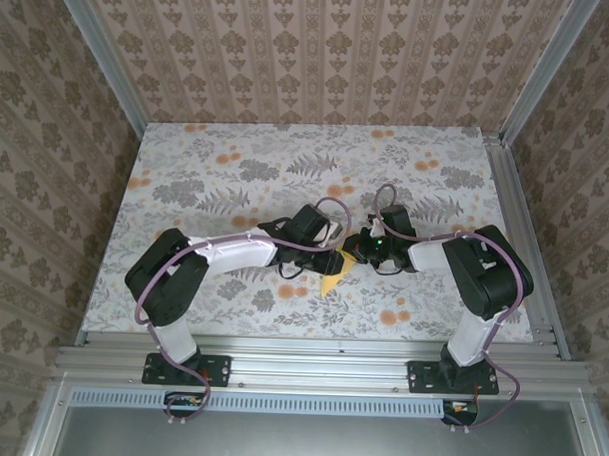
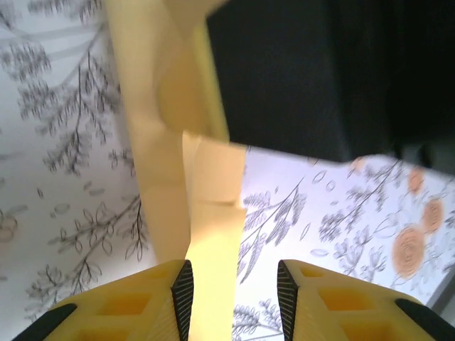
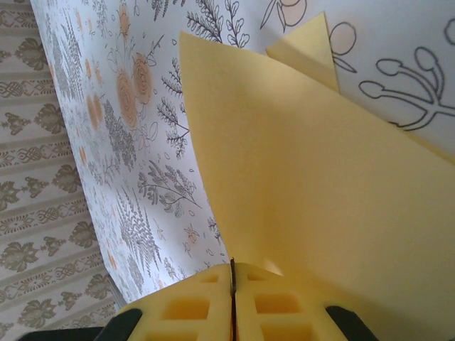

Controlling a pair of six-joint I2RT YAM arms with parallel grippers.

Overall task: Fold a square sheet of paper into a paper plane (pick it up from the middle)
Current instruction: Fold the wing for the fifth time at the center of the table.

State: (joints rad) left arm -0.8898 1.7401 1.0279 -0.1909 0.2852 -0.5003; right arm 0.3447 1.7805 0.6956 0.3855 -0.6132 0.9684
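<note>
While the top view only gives a small triangle of it, the thin mustard-yellow paper sheet [image 1: 333, 280] sits low over the floral-print surface [image 1: 237, 156], between the two arm ends near the front middle. Up close it's partly folded. The left wrist camera shows layered flaps with a few creases, and a narrow strip runs down between the pads of the left tool [image 2: 233, 288], which stand apart. The right tool [image 3: 231, 273] is pinched together on the sheet's edge, with the paper fanning out wide and smooth. From above, the arms hide most of the sheet. The blurry black mass [image 2: 320, 71] behind it in the left wrist view is hard to make out.
</note>
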